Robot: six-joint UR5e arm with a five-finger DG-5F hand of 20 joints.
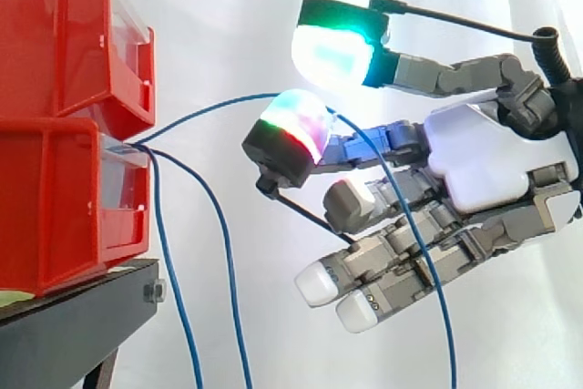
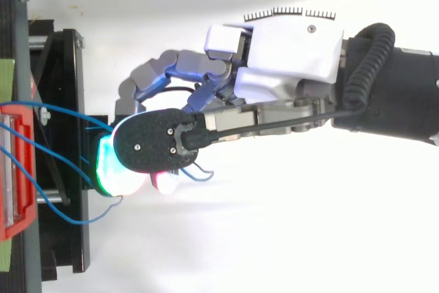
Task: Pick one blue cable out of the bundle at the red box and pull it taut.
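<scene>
The hand reaches in from the right with its white palm facing the side camera, and it pinches a blue cable between two glowing pads. The upper pad shines green and white. The lower pad, green on top and red along one edge, sits right under it, and the cable crosses over its top where the two meet. The remaining fingers stretch out lower down, slanting down towards the bins with pale tips, and touch nothing. From the pinch the cable runs left in a shallow arch, not straight, to the mouth of the lower red bin. On the other side it drops in a long curve across the front of the hand and out of the bottom of the side view. Two more blue cables come out of the same bin mouth and hang loose, well apart from the hand. An upper red bin is stacked on the lower one, and both rest on the black stand before the white curtain. From above, the hand points at the stand's edge.
</scene>
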